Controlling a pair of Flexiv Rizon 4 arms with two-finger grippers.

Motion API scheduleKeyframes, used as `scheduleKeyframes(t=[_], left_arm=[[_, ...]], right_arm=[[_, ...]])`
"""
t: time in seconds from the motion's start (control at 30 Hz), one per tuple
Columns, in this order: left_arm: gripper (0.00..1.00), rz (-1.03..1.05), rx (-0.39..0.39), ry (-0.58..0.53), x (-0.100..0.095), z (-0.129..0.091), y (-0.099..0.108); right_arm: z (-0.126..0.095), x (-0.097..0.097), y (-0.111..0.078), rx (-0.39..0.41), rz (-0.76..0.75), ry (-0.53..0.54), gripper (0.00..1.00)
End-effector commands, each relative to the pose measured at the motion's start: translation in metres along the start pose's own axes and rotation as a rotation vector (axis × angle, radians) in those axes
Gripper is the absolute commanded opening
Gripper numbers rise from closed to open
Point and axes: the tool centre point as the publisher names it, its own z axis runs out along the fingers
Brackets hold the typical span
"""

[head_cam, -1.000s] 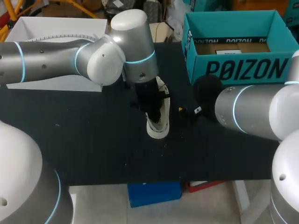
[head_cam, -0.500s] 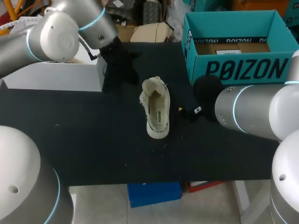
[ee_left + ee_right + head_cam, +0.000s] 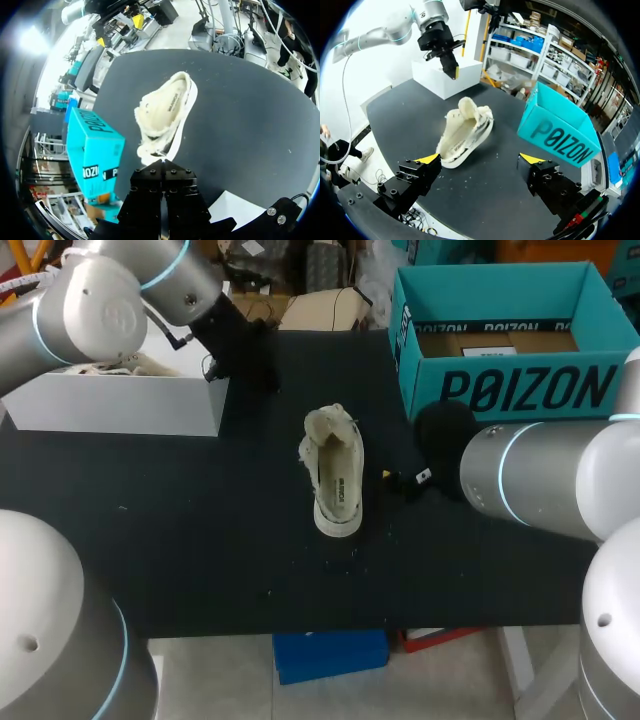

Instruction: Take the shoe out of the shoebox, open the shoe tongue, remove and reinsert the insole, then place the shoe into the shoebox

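Observation:
A cream shoe (image 3: 335, 475) lies on the black table, its opening wide and its fuzzy lining showing. My left gripper (image 3: 258, 370) hangs up and to the left of the shoe, by the corner of the white box (image 3: 120, 405), shut and empty. Seen from the left wrist, the shoe (image 3: 165, 115) is ahead of the shut gripper (image 3: 161, 167). My right gripper (image 3: 400, 480) sits just right of the shoe. The right wrist view has the gripper (image 3: 480, 159) open with the shoe (image 3: 465, 131) ahead, and my left gripper (image 3: 451, 67) beyond it.
The teal shoebox (image 3: 510, 390) stands open at the back right, with brown paper inside. Something pale lies inside the white box at the back left. The teal shoebox (image 3: 557, 132) stands beside the shoe in the right wrist view.
My left arm has pulled off the shoe, going back and to the left to the white box's corner. The shoe now lies uncovered. My right arm has not moved.

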Motion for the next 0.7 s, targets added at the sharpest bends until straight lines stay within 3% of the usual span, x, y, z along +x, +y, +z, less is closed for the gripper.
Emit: scheduleKeyframes(t=[0.03, 0.3, 0.7], left_arm=[[0.00, 0.000, 0.016, 0.033, -0.019, 0.030, 0.018], [0.00, 0.010, 0.086, 0.067, -0.022, 0.061, 0.002], [0.00, 0.008, 0.185, 0.061, 0.003, 0.058, -0.059]], right_arm=[[0.001, 0.000, -0.001, -0.002, 0.001, 0.001, 1.00], [0.001, 0.000, -0.001, -0.002, 0.001, 0.001, 1.00], [0.001, 0.000, -0.001, -0.002, 0.001, 0.001, 1.00]])
